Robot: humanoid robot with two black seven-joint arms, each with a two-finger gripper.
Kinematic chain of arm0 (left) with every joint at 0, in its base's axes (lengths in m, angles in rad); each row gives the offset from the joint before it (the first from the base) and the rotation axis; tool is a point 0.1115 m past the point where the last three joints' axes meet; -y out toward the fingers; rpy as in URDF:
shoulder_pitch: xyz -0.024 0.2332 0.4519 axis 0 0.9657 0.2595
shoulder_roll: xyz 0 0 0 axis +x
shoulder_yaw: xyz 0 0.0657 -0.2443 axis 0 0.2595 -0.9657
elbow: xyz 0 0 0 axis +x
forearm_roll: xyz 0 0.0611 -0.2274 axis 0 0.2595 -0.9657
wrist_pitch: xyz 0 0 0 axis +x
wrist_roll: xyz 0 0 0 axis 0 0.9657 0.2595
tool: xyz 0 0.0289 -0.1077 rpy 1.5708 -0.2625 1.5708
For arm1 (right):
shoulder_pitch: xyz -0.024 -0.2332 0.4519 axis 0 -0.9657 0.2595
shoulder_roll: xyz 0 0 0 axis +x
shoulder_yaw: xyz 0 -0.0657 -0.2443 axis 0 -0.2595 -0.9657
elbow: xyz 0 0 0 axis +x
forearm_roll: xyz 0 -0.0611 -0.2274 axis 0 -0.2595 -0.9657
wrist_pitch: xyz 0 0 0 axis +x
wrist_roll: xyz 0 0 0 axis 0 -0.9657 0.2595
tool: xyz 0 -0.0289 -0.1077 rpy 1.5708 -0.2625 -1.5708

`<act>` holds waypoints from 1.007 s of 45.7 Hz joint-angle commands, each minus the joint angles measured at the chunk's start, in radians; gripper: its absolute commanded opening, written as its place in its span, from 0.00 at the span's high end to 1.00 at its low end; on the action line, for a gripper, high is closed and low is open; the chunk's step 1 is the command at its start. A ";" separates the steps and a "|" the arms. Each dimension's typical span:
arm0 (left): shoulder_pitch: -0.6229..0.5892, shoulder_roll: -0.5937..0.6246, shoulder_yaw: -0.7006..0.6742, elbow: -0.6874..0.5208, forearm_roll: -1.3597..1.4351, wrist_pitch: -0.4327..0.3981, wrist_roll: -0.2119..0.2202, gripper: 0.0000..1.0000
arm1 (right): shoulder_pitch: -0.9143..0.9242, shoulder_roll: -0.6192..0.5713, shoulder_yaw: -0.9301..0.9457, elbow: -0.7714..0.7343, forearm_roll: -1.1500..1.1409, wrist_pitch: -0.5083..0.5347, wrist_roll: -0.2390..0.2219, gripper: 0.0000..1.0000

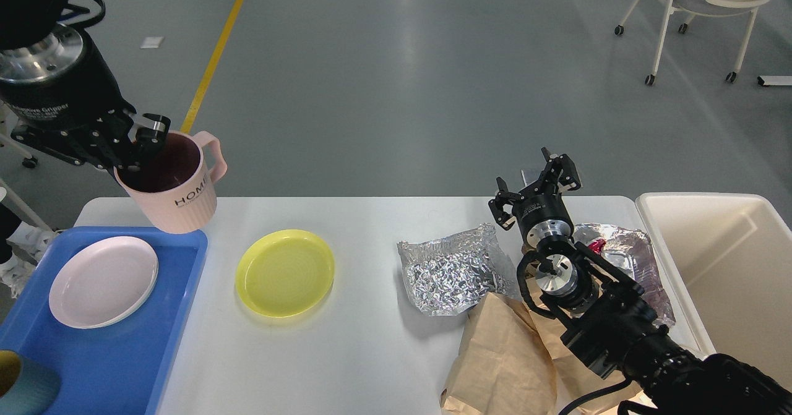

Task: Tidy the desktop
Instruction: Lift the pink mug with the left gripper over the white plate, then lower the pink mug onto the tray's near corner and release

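The white desktop spans the view. My left gripper is shut on the rim of a pink ribbed mug marked HOME and holds it tilted, high above the back corner of the blue tray. My right gripper is open and empty above the desktop's far edge, beside crumpled foil. A yellow plate lies on the desktop. A pink-white plate lies in the tray.
Brown paper bags lie at the front right, and a second foil sheet with a red scrap lies behind my right arm. A cream bin stands at the right. A teal and yellow cup sits at the tray's front left.
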 commanded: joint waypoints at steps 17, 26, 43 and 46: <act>0.010 0.051 0.054 0.019 0.050 0.000 0.002 1.00 | 0.000 0.000 0.000 0.000 0.000 0.000 0.000 0.00; 0.303 0.158 0.055 0.042 0.134 0.049 0.003 1.00 | 0.000 0.000 0.000 0.000 0.000 0.000 0.000 0.00; 0.703 0.292 0.038 0.084 0.202 0.469 0.003 1.00 | 0.000 0.000 0.000 0.000 0.000 0.000 0.000 0.00; 0.745 0.297 0.028 0.084 0.200 0.492 0.003 1.00 | 0.000 0.000 0.000 0.000 0.000 0.000 0.000 0.00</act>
